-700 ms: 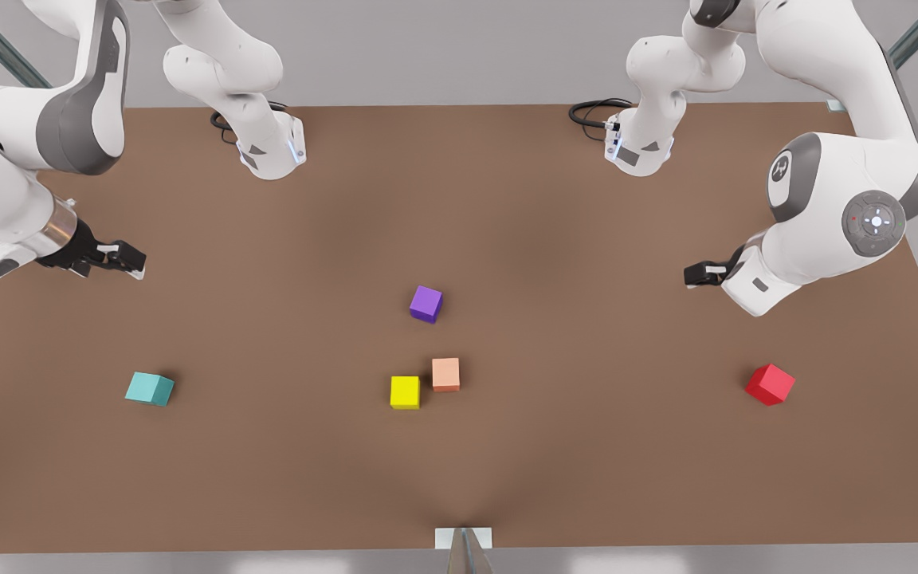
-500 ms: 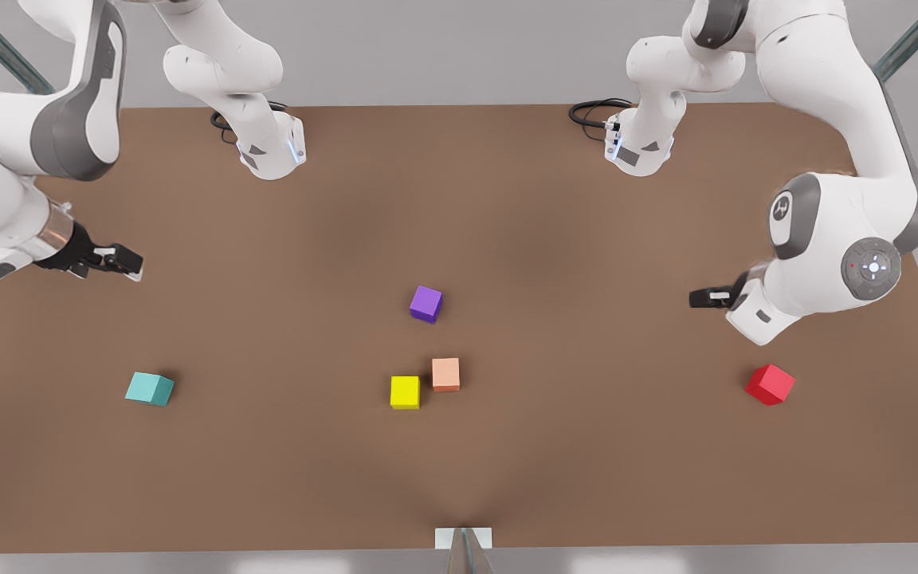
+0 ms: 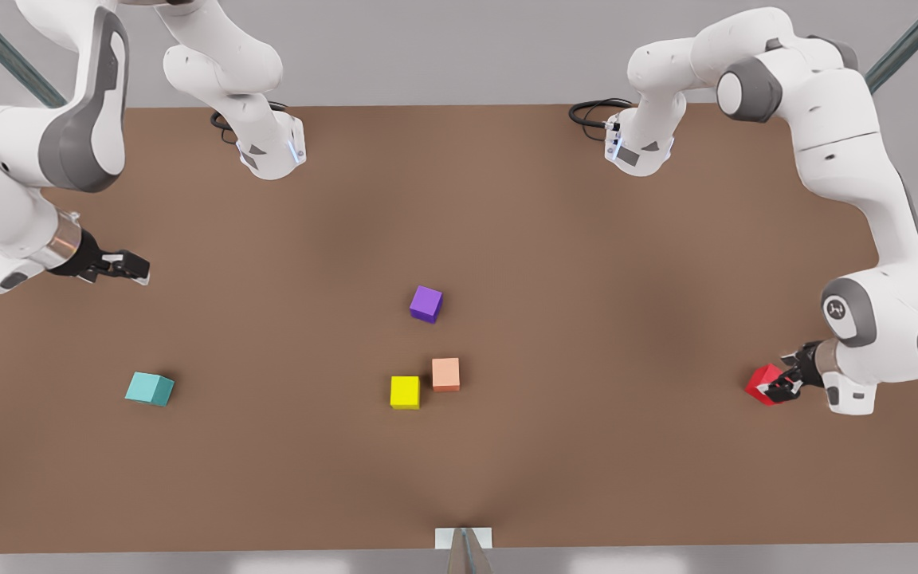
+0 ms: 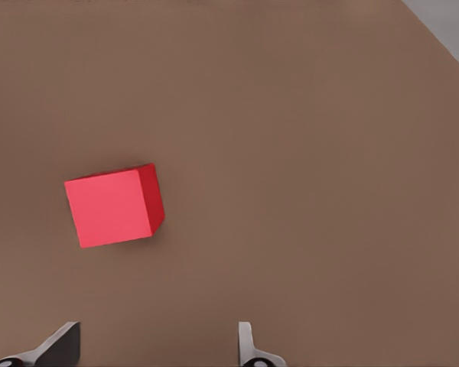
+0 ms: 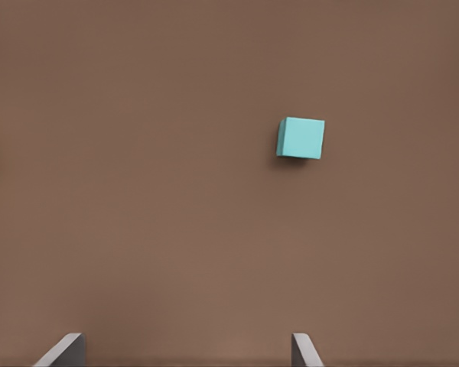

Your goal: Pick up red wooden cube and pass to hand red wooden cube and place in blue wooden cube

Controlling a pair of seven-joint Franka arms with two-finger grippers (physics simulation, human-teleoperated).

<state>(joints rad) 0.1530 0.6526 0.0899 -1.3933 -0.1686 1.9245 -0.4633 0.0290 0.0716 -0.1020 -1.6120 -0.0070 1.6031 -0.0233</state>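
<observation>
- Your left gripper (image 3: 778, 388) is low at the front view's right, right next to the red wooden cube (image 3: 763, 383). Its fingers (image 4: 61, 345) are spread apart and hold nothing.
- In the left wrist view, the red wooden cube (image 4: 111, 206) sits on the brown table (image 3: 507, 199), a bit off from the spot between the fingers.
- Your right gripper (image 3: 128, 267) hangs above the table at the front view's left. It is spread apart too, with nothing in it.
- The blue wooden cube (image 3: 149, 388) sits on the table, near the right gripper but not touching it.
- In the middle you see a purple cube (image 3: 425, 304), a yellow cube (image 3: 405, 392) and a pale orange cube (image 3: 445, 374).
</observation>
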